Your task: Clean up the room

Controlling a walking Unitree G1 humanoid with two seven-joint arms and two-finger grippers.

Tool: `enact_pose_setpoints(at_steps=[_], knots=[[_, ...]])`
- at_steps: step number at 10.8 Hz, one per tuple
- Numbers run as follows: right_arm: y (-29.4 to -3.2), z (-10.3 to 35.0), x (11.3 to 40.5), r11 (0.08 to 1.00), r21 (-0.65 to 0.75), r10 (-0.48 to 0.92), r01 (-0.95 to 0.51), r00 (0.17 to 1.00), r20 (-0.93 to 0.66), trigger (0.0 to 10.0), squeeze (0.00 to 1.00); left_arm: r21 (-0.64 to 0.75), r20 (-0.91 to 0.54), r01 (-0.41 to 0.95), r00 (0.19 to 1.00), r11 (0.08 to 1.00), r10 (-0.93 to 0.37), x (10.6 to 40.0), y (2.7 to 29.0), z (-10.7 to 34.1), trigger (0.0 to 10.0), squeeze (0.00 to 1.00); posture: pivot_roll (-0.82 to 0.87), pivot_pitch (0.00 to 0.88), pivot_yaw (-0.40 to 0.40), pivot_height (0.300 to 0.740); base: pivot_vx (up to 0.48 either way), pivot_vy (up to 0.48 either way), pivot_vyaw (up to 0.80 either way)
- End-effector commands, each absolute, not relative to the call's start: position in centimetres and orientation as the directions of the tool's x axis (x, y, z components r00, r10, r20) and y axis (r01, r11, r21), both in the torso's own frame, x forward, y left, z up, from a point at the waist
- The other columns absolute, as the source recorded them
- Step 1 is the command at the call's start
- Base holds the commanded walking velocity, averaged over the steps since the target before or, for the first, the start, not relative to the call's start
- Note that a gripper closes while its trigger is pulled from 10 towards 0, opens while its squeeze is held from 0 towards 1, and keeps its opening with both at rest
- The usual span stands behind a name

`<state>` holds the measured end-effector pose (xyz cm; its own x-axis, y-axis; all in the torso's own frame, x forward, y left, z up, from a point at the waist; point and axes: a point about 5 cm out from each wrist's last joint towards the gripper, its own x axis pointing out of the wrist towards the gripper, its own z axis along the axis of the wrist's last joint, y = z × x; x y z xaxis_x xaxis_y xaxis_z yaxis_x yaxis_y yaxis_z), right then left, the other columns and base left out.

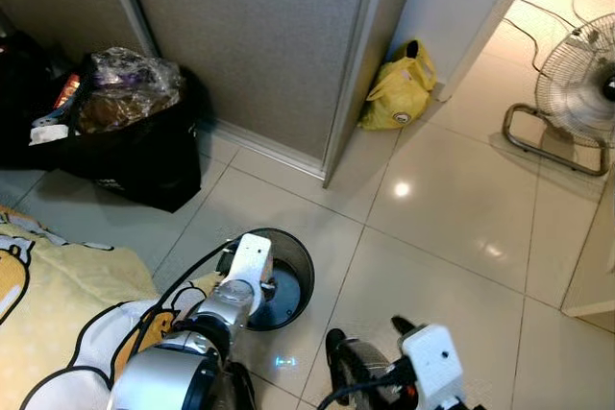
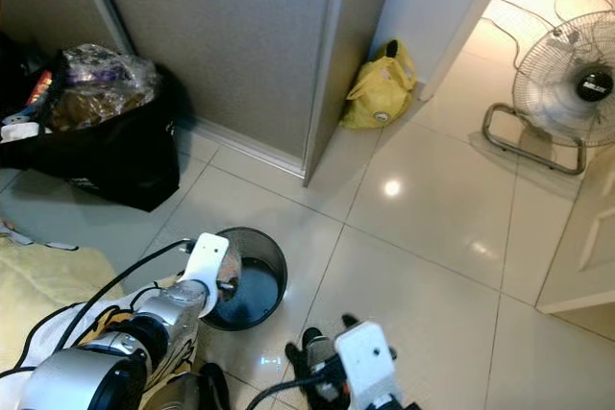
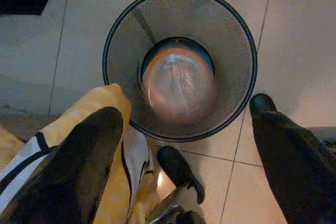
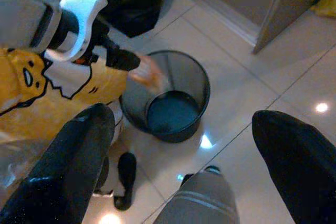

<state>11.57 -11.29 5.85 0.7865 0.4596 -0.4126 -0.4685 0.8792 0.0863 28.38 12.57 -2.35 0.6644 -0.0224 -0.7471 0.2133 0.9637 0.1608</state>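
Your mesh waste bin [image 3: 181,61] stands on the tiled floor [image 1: 452,228] right beside the edge of the yellow cartoon-print blanket [image 1: 58,304], and something blurred and orange-rimmed [image 3: 178,90] sits in or is dropping into its bottom; it is too smeared to name. From that, 1 piece of rubbish looks to be going in now (a judgement, not a certainty).

Plenty is left: a stuffed black bag [image 1: 125,132] lies against the grey sliding door [image 1: 250,36], and a yellow bag [image 1: 399,88] sits in the corner by the door frame, both well apart from the bin.

Your left tool [image 3: 186,145] hangs directly above the bin's mouth, arm stretched forward and pointing down, its 2 fingers spread wide with nothing between them. Your right tool [image 4: 184,150] is held low in front of the body to the right of the bin, aimed down at the floor, fingers likewise spread and empty. A floor fan [image 1: 581,84] stands far right.
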Motion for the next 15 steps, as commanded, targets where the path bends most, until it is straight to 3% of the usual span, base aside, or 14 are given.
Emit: enact_pose_setpoints(at_steps=[1,3,4,5,6,7,8,9,10,12,13,15], knots=[[-11.4,5.8,11.2,0.877,0.102,0.465,-0.47,0.774,-0.43,10.0,0.0,0.144,-0.759,0.219,0.65,0.965,-0.034,27.8,12.3,-2.8,10.0,1.0,-0.41,0.264,-0.037,0.74,0.0,0.0,0.0],[-11.6,5.8,11.5,0.878,0.086,0.459,-0.471,0.776,-0.432,10.0,0.0,0.037,-0.702,0.194,0.703,0.98,-0.112,28.8,11.2,-1.9,10.0,1.0,-0.4,0.248,-0.032,0.74,0.0,0.0,0.0],[-11.9,5.8,12.1,0.896,0.07,0.426,-0.439,0.803,-0.416,10.0,0.0,-0.012,-0.655,0.23,0.734,0.973,-0.181,29.1,10.5,-1.4,10.0,0.0,-0.38,0.23,-0.027,0.74,0.0,0.0,0.0],[-12.1,5.8,12.8,0.905,0.054,0.407,-0.423,0.82,-0.402,10.0,0.0,-0.078,-0.602,0.291,0.749,0.954,-0.277,29.1,9.9,-1.1,10.0,0.0,-0.35,0.191,-0.014,0.74,0.0,0.0,0.0],[-12.7,5.7,14.9,0.913,0.037,0.39,-0.405,0.847,-0.361,10.0,0.0,-0.126,-0.442,0.391,0.8,0.912,-0.405,29.0,10.6,-0.1,10.0,0.0,-0.26,0.109,-0.008,0.74,0.0,0.0,0.0],[-13.0,5.8,15.8,0.919,0.026,0.378,-0.393,0.862,-0.336,10.0,0.0,-0.12,-0.372,0.408,0.827,0.905,-0.422,29.2,11.2,0.6,10.0,0.0,-0.2,0.057,-0.008,0.74,0.0,0.0,0.0],[-13.8,6.4,17.8,0.949,0.044,0.312,-0.312,0.911,-0.271,10.0,0.0,-0.09,-0.24,0.376,0.891,0.922,-0.386,29.5,13.1,2.8,10.0,0.0,-0.12,0.0,-0.017,0.74,0.0,0.0,0.0],[-15.4,7.3,21.2,0.982,0.058,0.187,-0.179,0.967,-0.172,10.0,0.0,-0.099,-0.055,0.269,0.96,0.958,-0.275,30.2,15.3,7.0,10.0,0.0,-0.02,0.0,-0.026,0.74,0.0,0.0,0.0],[-15.7,7.8,22.8,0.985,0.026,0.171,-0.17,0.978,-0.116,10.0,0.0,-0.096,0.054,0.233,0.972,0.968,-0.228,30.2,15.9,9.4,10.0,0.0,0.01,0.0,-0.026,0.74,0.0,0.0,0.0],[-16.2,7.8,25.2,0.988,-0.002,0.156,-0.156,0.985,-0.078,10.0,0.0,-0.068,0.064,0.26,0.965,0.963,-0.256,29.2,16.0,8.3,10.0,0.0,0.02,0.0,-0.028,0.74,0.0,0.0,0.0],[-16.5,7.5,25.9,0.99,0.005,0.14,-0.14,0.988,-0.072,10.0,0.0,-0.082,0.037,0.305,0.952,0.949,-0.303,27.4,15.2,8.0,10.0,0.0,0.01,0.0,-0.018,0.74,0.0,0.0,0.0],[-16.9,6.5,26.3,0.992,0.013,0.125,-0.124,0.988,-0.087,10.0,0.0,-0.108,0.017,0.36,0.932,0.926,-0.361,26.6,13.6,7.7,10.0,0.0,0.01,0.0,-0.017,0.74,0.0,0.216,0.34]])
